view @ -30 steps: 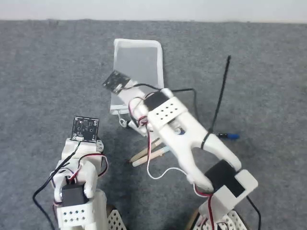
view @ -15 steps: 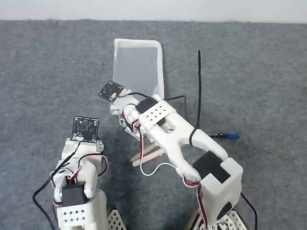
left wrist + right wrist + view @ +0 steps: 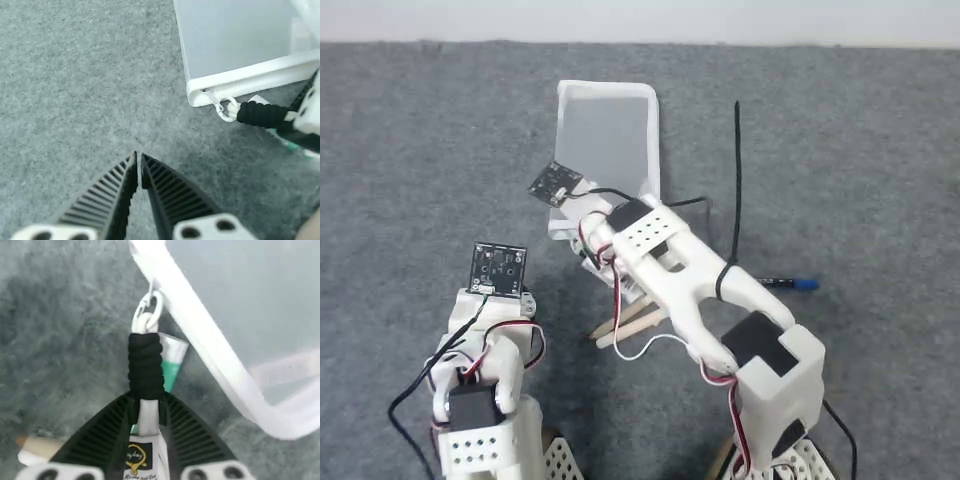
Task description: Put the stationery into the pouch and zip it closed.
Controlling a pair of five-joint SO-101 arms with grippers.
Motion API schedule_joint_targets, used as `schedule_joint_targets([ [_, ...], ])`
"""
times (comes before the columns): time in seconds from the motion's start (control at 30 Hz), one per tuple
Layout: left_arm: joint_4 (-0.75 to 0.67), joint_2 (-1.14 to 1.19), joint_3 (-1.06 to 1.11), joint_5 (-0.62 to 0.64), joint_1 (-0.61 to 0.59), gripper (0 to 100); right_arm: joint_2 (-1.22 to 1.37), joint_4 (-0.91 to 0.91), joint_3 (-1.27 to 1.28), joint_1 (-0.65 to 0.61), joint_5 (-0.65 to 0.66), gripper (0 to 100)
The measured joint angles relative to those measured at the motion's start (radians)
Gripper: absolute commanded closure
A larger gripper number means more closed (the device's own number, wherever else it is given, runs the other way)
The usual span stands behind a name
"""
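Covering the table was a grey carpet-like mat (image 3: 860, 140). White right arm (image 3: 700, 290) stretched from the near right corner toward the middle, ending at the near edge of the white translucent flat pouch (image 3: 605, 130). White left arm (image 3: 480, 400) sat folded at the near left, well apart from the pouch. The pouch lay flat, far of centre, its zipper band along the near end. A thin black cable (image 3: 737, 180) ran right of the pouch.

Two pale wooden sticks (image 3: 632, 322) lay side by side just under the right arm, near of the pouch. A dark pen with a blue cap (image 3: 788, 283) lay to the right, apart from everything else.

Right gripper (image 3: 146, 400) was clamped on a black cord-wrapped zipper pull (image 3: 145, 365), tied to the small white metal zipper ring (image 3: 148, 315) at the pouch's near left corner. A white-and-teal item (image 3: 172, 362) lay under the pull, partly hidden.

Left gripper (image 3: 138, 162) hovered over bare mat, holding nothing, with just a narrow slit between its jaws.
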Motion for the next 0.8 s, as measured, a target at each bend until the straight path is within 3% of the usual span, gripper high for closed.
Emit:
schedule_joint_targets([
  [0.1, 0.000, 0.000, 0.000, 0.000, 0.000, 97, -0.005, 0.040, 0.000, 0.009, 0.000, 99.2],
  [0.33, 0.000, 0.000, 0.000, 0.000, 0.000, 80, -0.115, 0.109, 0.049, 0.021, 0.000, 99.2],
  [0.8, 0.000, 0.000, 0.000, 0.000, 0.026, 80, -0.497, 0.035, 0.379, 0.021, 0.000, 99.2],
])
